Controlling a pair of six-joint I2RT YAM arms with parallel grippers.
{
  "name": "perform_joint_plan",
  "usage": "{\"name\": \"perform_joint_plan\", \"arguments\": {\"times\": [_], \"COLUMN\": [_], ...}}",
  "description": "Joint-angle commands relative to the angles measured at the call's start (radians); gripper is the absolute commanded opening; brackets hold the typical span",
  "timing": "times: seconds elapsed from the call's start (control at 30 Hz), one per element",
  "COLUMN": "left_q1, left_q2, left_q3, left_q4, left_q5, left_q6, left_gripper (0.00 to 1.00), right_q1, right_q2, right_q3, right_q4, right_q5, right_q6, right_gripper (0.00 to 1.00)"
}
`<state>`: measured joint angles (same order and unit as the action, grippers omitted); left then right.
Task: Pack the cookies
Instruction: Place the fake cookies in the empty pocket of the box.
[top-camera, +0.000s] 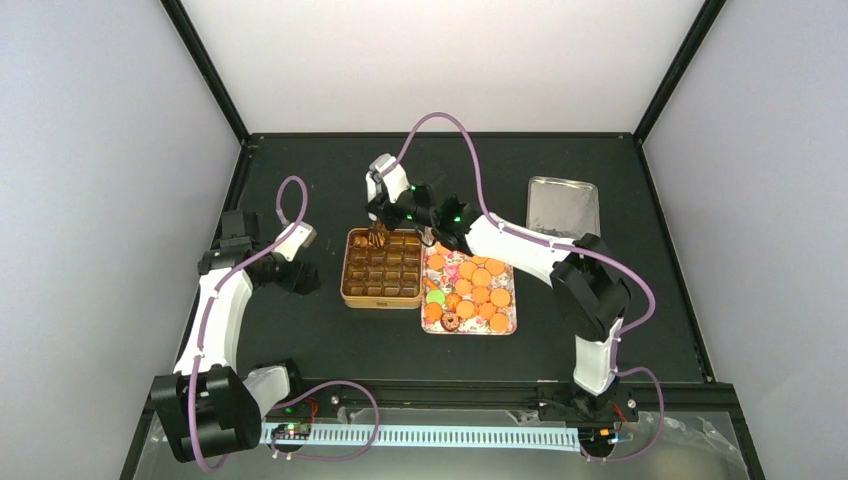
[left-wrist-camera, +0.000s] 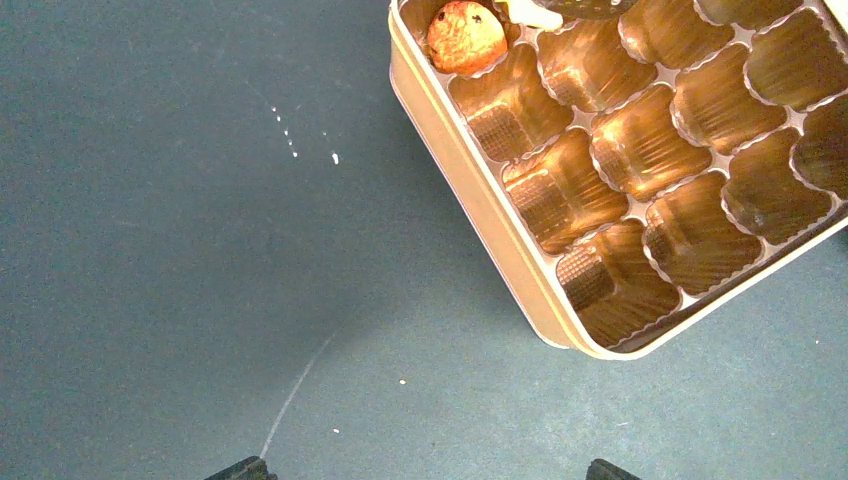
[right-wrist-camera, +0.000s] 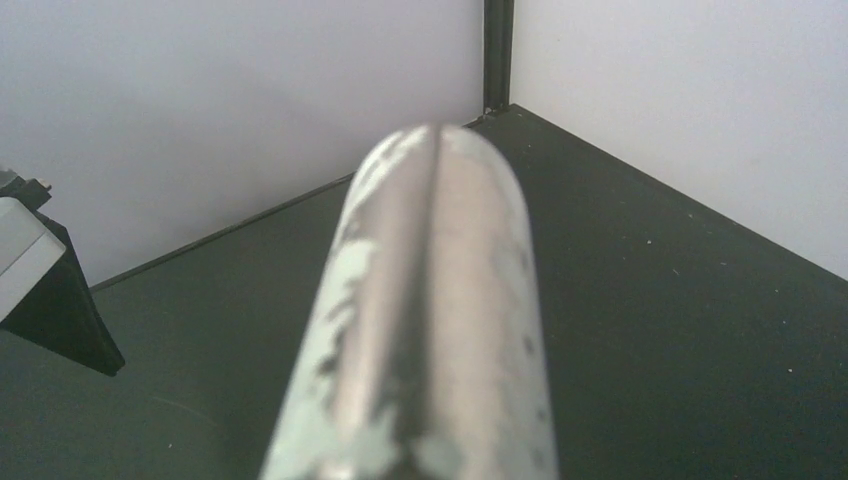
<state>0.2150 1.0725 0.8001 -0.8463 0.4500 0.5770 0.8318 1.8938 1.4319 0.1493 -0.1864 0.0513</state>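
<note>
Several round orange cookies (top-camera: 481, 284), a green one (top-camera: 436, 297) and a brown ring (top-camera: 450, 321) lie on the patterned orange lid (top-camera: 508, 322). To its left stands the square gold tin (top-camera: 350, 296) with brown cups. One orange cookie (left-wrist-camera: 465, 35) sits in the tin's far-left corner cup. My right gripper (top-camera: 381, 218) hovers over that corner, shut on a pair of pale metal tongs (right-wrist-camera: 430, 320) whose arms are nearly together. A tong tip (left-wrist-camera: 530, 12) shows beside the cookie. My left gripper (left-wrist-camera: 425, 476) hangs open over bare table, left of the tin.
A silver tray (top-camera: 563, 207) lies at the back right. Black frame posts and pale walls close in the dark table (top-camera: 300, 170). A few crumbs (left-wrist-camera: 290, 140) and a faint scratch (left-wrist-camera: 295, 395) mark the mat left of the tin.
</note>
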Motion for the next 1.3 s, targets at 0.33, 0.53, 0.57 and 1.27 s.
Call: {"name": "perform_joint_plan", "arguments": {"times": [0.33, 0.53, 0.57, 1.27], "left_q1": [0.009, 0.011, 0.012, 0.015], "left_q2": [-0.024, -0.031, -0.031, -0.026], "left_q3": [0.026, 0.022, 0.022, 0.028], "left_q4": [-0.028, -0.030, -0.030, -0.038], "left_q5": [0.022, 0.022, 0.022, 0.034], "left_q6": [0.026, 0.028, 0.030, 0.028], "left_gripper": [0.83, 0.83, 0.83, 0.83], "right_q1": [-0.002, -0.005, -0.005, -0.004], "right_q2": [-0.073, -0.013, -0.005, 0.001], "right_q3": [0.023, 0.071, 0.074, 0.076], "right_q4": [0.038, -0.007, -0.011, -0.007], "right_q5": [0.030, 0.026, 0.023, -0.017], "right_q6": [-0.016, -0.045, -0.045, -0.035], "right_gripper": [0.22, 0.24, 0.25, 0.26]}}
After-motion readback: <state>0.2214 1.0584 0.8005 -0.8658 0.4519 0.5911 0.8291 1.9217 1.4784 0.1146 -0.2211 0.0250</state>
